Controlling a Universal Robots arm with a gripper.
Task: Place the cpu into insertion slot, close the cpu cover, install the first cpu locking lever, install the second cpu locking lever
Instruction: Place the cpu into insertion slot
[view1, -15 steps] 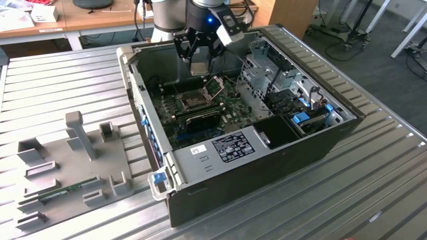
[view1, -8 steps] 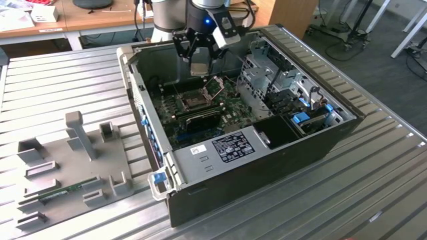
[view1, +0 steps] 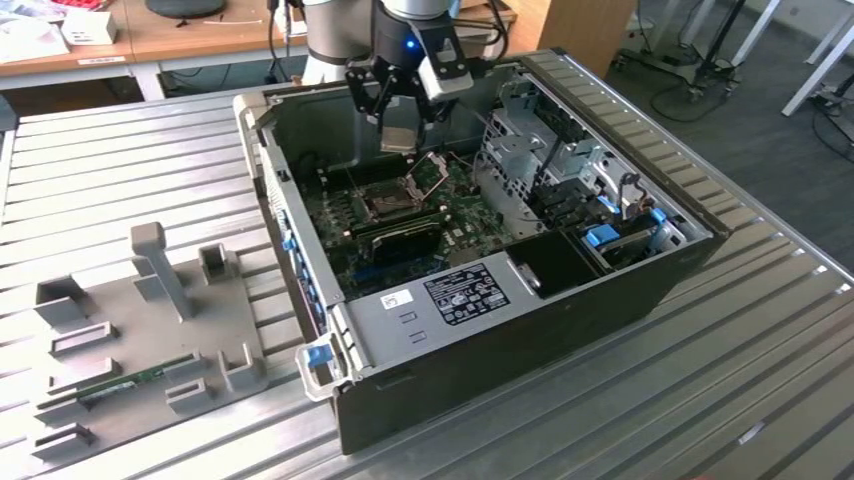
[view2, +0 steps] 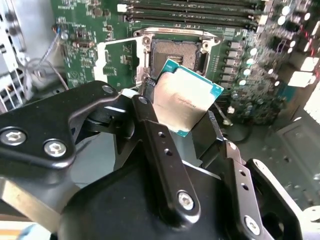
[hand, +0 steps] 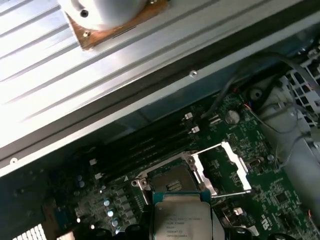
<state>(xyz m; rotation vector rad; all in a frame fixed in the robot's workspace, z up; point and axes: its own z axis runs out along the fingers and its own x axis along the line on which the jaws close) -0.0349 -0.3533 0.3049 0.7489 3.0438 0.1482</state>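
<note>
The claw (view2: 180, 112) grips one cpu (view2: 189, 95) above one insertion slot (view2: 175, 52), cpu cover (view2: 101, 52) raised.

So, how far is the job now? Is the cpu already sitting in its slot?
Done: nothing is seated yet. The small dark square insertion slot with its silvery rim is empty. In hand: the black gripper grips the flat square silvery-topped cpu, held close over that slot. Left: seating the cpu, closing the thin silvery hinged cpu cover, which stands open, and both locking steps.
</note>
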